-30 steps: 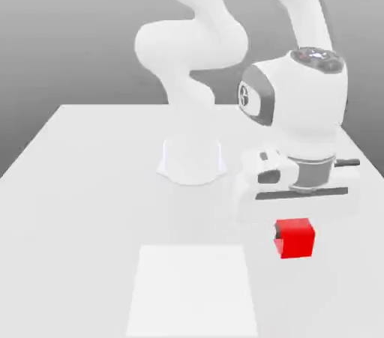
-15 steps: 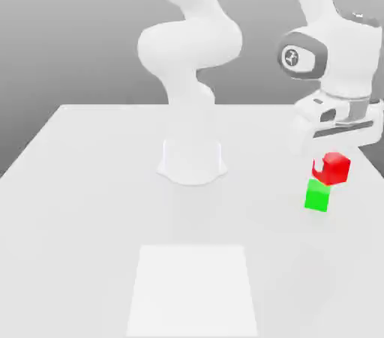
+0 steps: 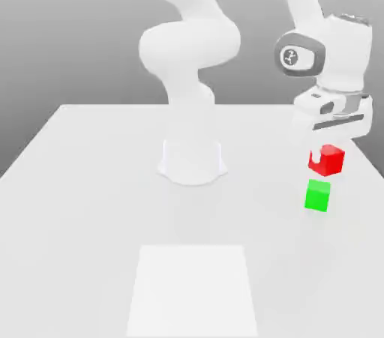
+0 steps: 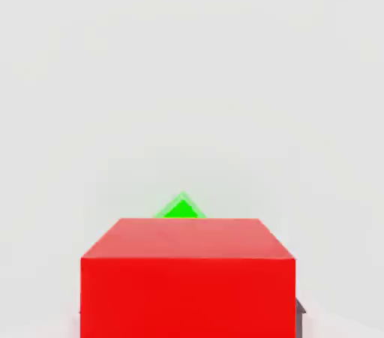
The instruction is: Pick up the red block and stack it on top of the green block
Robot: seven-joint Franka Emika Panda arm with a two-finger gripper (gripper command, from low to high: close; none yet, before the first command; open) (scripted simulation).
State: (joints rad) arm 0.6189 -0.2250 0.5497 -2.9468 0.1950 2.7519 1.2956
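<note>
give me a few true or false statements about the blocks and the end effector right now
1. The end effector holds the red block off the table. True.
2. The red block rests on the green block. False: a gap shows between them in the exterior view.
3. The green block sits on the table below the red block. True.
4. The green block is near the exterior view's left edge. False: it is on the right side.
5. In the hand view, a corner of the green block shows past the red block's edge. True.
6. The end effector is open with nothing in it. False: it is shut on the red block.
</note>
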